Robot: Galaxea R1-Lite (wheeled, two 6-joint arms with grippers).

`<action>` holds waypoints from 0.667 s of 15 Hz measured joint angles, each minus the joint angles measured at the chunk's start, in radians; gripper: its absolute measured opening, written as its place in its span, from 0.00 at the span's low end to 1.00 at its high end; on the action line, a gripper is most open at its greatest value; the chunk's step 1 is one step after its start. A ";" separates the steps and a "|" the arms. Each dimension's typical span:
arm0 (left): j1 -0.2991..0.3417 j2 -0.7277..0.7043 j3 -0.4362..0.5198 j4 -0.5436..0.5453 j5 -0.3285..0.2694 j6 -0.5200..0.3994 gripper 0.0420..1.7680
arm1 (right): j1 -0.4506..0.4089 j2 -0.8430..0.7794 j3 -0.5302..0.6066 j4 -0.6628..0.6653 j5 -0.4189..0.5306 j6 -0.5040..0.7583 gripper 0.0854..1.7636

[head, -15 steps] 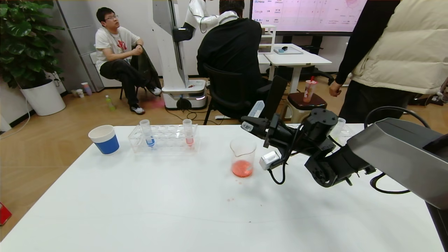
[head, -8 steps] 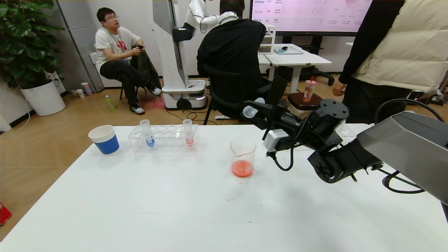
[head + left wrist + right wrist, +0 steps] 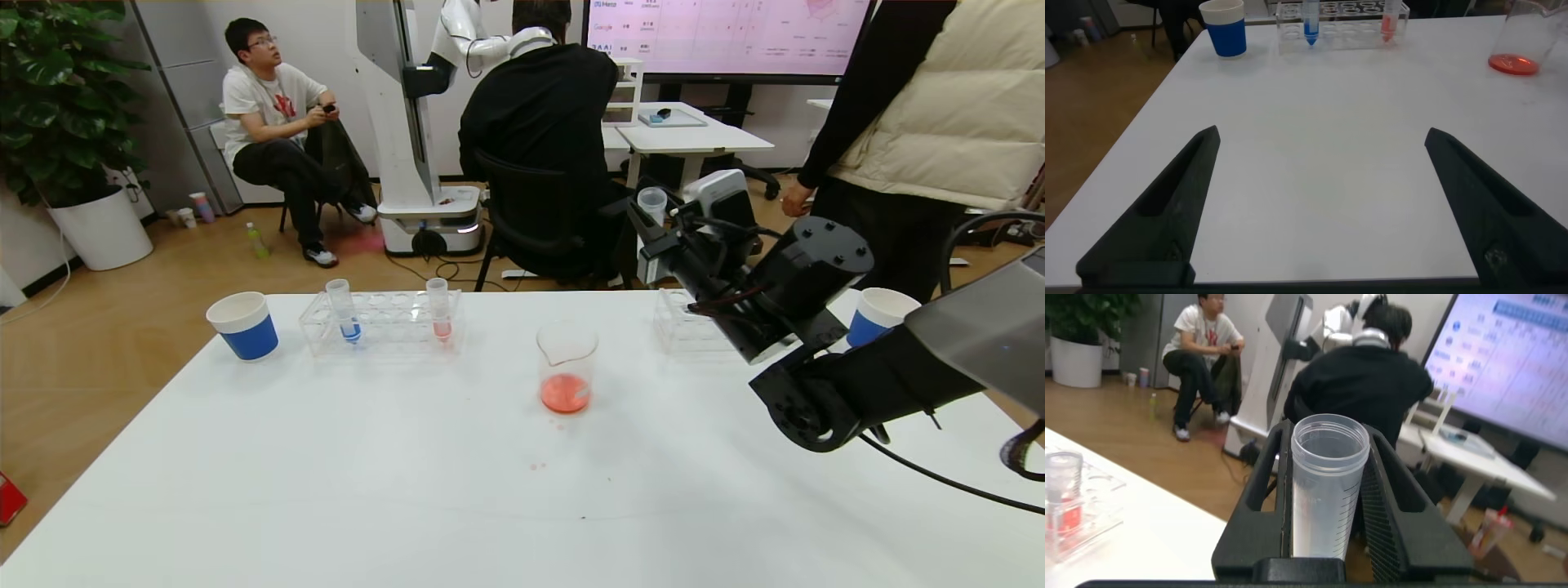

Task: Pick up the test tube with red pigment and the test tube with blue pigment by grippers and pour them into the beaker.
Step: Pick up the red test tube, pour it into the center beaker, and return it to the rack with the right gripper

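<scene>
Your right gripper (image 3: pixel 653 214) is up in the air beyond the far edge of the surface (image 3: pixel 457 490), its fingers clamped on a clear test tube (image 3: pixel 1324 486) that stands upright between them, open rim up; the right wrist view shows no liquid in the part of the tube above the fingers, and the rest is hidden by the gripper. Below that gripper and to its left, down on the surface, sits the beaker (image 3: pixel 566 366) with a shallow layer of orange-red liquid in its bottom and a few small red drops on the surface just in front of it. Farther left of the gripper, a clear rack (image 3: pixel 382 322) holds the test tube with blue pigment (image 3: pixel 342 310) near its left end and a tube with pale pink-red liquid (image 3: pixel 439 309) near its right end, both upright. A blue-and-white paper cup (image 3: pixel 243 325) stands just left of that rack. Almost directly under your right gripper lies a second clear rack (image 3: pixel 684 331), and a second blue-and-white cup (image 3: pixel 875 315) shows behind the right arm. Your left gripper (image 3: pixel 1319 204) hangs low over the near part of the surface with its fingers spread wide apart and nothing between them; from it, the rack, cup and beaker all lie well ahead at the far side.
</scene>
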 joint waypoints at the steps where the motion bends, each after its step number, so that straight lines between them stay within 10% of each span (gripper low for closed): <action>1: 0.000 0.000 0.000 0.000 0.000 0.000 0.99 | 0.003 -0.034 0.055 0.038 -0.026 0.053 0.25; 10: 0.000 0.000 0.000 0.000 0.000 0.000 0.99 | -0.092 -0.361 0.363 0.306 0.066 0.300 0.25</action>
